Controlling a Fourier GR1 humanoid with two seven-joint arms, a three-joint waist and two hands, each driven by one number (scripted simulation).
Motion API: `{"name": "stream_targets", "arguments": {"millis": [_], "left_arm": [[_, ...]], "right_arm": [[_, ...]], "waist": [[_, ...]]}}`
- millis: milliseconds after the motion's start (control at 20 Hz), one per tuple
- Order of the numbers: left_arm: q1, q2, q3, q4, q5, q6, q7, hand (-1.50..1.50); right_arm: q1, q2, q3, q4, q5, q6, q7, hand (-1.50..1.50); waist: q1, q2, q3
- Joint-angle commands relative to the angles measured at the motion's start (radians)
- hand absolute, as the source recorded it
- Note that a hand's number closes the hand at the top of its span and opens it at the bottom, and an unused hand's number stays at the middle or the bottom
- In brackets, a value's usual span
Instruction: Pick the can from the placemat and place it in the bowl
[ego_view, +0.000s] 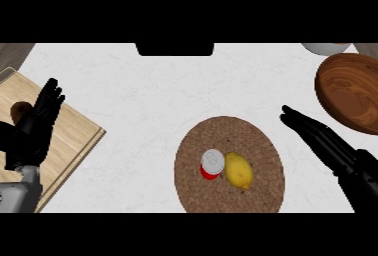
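The right hand has its fingers stretched out straight and holds nothing; it sits off the right edge of the round woven placemat, between that mat and the wooden bowl at the upper right. On the placemat stands the can, seen from above as a white lid over a red wall, touching a yellow lemon on its right side. The can is probably light, stiff and smooth, so it could slip; the grip should go round its side wall, from the top or the left, since the lemon blocks the right and might roll if nudged. The left hand rests open, fingers up, over the wooden cutting board at the left.
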Motion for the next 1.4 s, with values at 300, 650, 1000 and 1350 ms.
{"name": "stream_targets", "arguments": {"millis": [300,650,1000,1350], "left_arm": [[-0.012,-0.024,0.004,0.011,-0.019,-0.007,0.007,0.00],[-0.010,-0.053,-0.015,0.021,-0.051,-0.002,-0.014,0.00],[0.002,-0.036,0.024,0.025,-0.051,-0.016,-0.021,0.00],[0.038,-0.043,0.027,-0.047,-0.030,-0.034,0.035,0.00]], "right_arm": [[-0.402,-0.014,0.056,0.178,-0.158,0.334,0.319,-1.50],[-0.622,0.127,0.137,0.524,-0.201,0.460,0.366,-1.50],[-0.638,0.169,0.197,0.595,-0.297,0.595,0.445,-1.50],[-0.526,0.216,0.369,0.568,-0.196,0.544,0.502,-1.50]], "waist": [[0.016,0.002,-0.002],[0.023,0.006,-0.001],[0.008,0.001,-0.001],[0.000,-0.005,0.001]]}}
